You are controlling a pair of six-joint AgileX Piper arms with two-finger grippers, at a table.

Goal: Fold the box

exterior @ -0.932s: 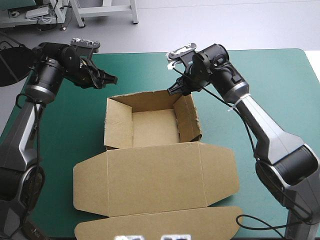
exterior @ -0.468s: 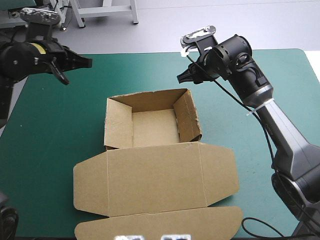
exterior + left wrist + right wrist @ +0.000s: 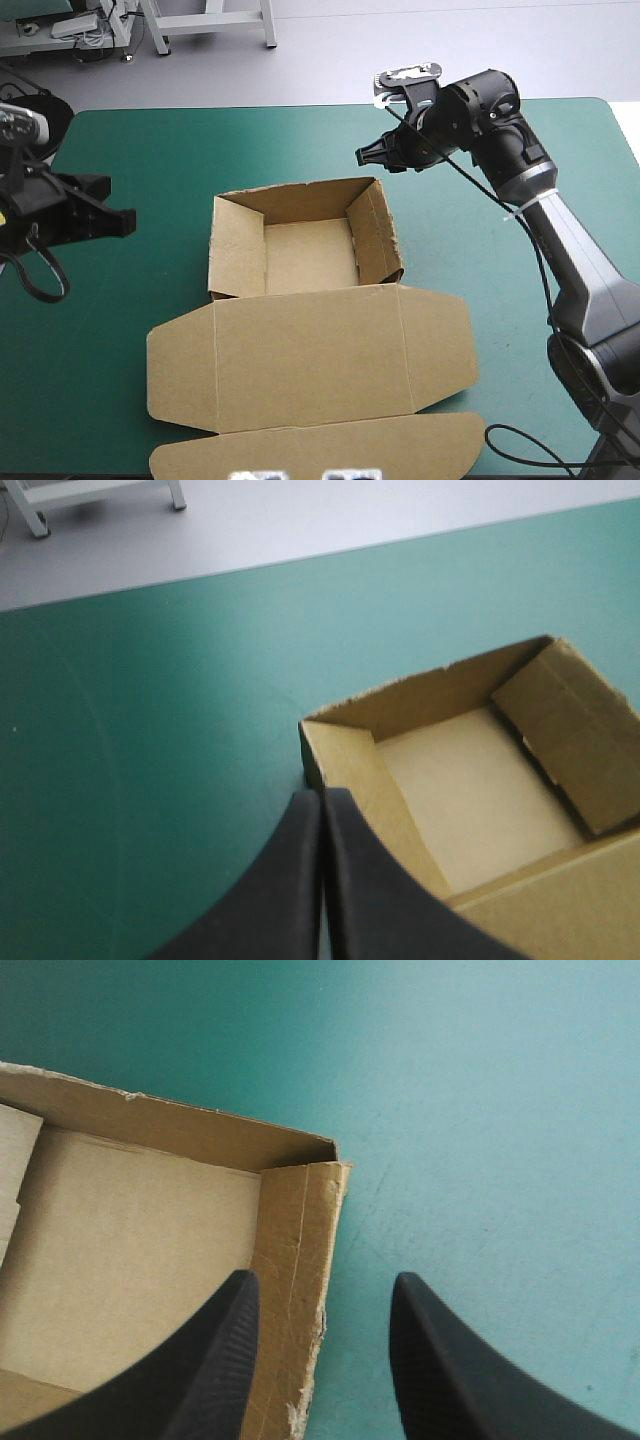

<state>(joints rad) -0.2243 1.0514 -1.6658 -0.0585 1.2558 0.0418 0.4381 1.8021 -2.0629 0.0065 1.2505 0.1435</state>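
Brown box [image 3: 305,255] sits mid-table on the teal-green cover [image 3: 480,300]: an open tray, four walls up, lid [image 3: 310,360] lying flat toward the near edge (its side flaps spread out too). The left gripper [image 3: 118,222] hangs well off to the box's left, black fingers pressed into a single point [image 3: 320,796], nothing between them; the tray's far-left corner lies ahead of it. The right gripper [image 3: 368,156] hovers by the far-right corner, fingers apart and empty [image 3: 325,1280], the right wall's top edge showing between them.
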